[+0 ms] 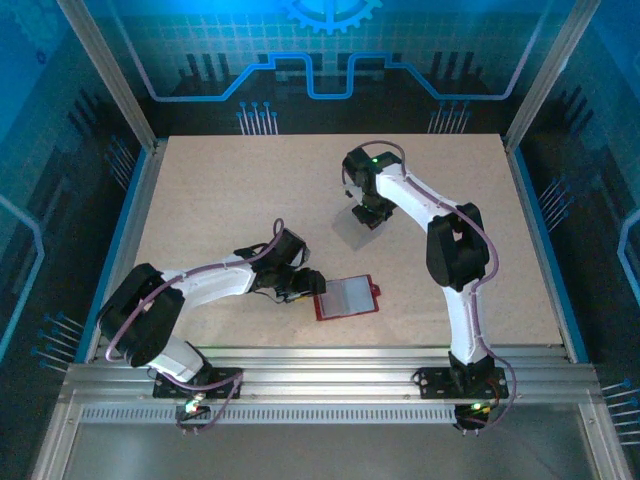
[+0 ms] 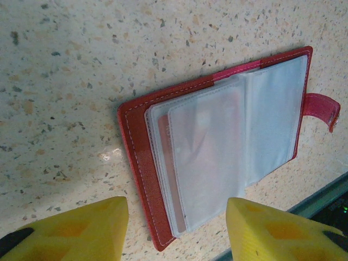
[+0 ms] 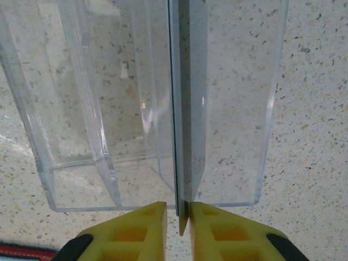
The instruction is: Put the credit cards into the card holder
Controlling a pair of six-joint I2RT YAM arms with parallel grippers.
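The right tool [image 3: 178,211] is closing on one card [image 3: 185,136], which stands edge-on inside the one clear box [image 3: 81,163] at the tool's 12 o'clock. The left tool [image 2: 176,217] has its fingers apart. The one open holder [image 2: 217,141] lies flat at its 12 o'clock, near the table's [image 1: 220,200] 6 o'clock edge. Bare table spreads toward 10 o'clock.

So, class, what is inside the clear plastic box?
One thin credit card stands edge-on in the clear box, its near end between the right jaws. Elsewhere the speckled table shows through the walls. Whether another card hides behind it cannot be told.
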